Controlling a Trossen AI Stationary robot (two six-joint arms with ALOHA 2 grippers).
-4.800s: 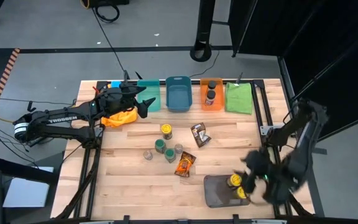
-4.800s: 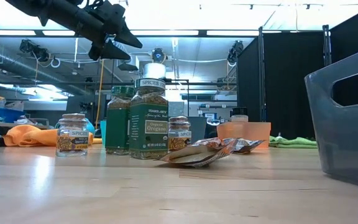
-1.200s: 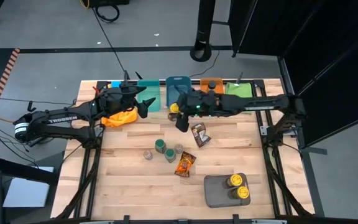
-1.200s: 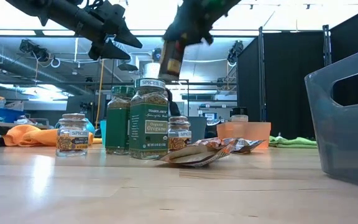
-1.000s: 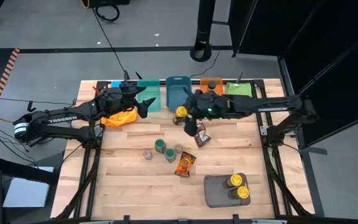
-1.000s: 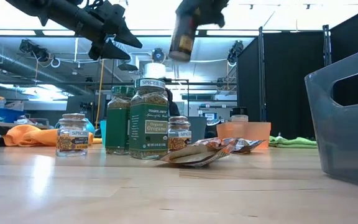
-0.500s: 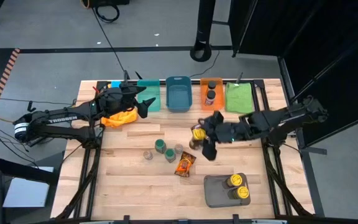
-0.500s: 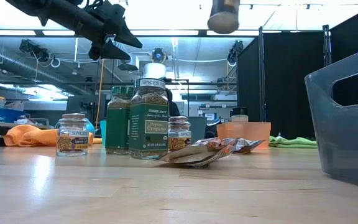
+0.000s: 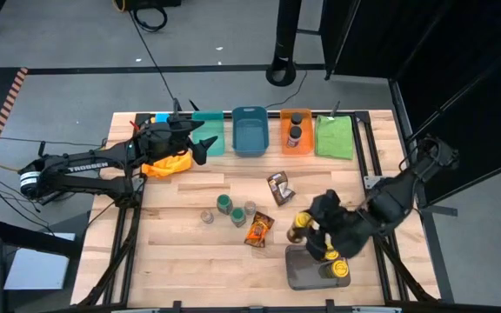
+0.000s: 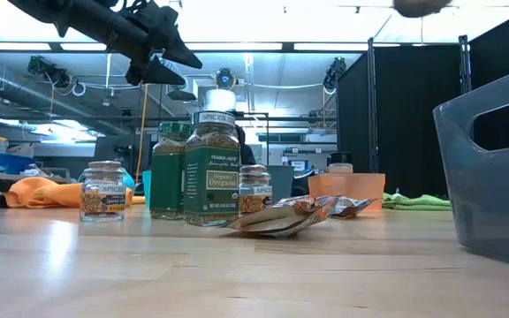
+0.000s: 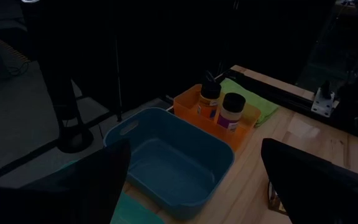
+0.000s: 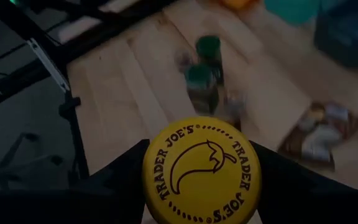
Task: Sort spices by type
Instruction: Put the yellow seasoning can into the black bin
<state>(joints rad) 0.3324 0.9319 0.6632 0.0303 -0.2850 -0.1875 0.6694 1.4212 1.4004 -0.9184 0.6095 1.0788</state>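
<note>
My right gripper (image 9: 307, 228) pinches a yellow-lidded jar (image 9: 300, 223) held above the table, just beyond the left far corner of the grey tray (image 9: 301, 269), which already carries two yellow-lidded jars (image 9: 331, 260). My left gripper (image 9: 200, 148) waits spread open at the far left, near the blue bin (image 9: 250, 132). Risk: released here, the jar would likely clip the tray edge or strike the seated jars and topple. The right wrist view shows the lid (image 12: 202, 170) squarely between my fingers; the low view catches only the jar's base at its top edge.
</note>
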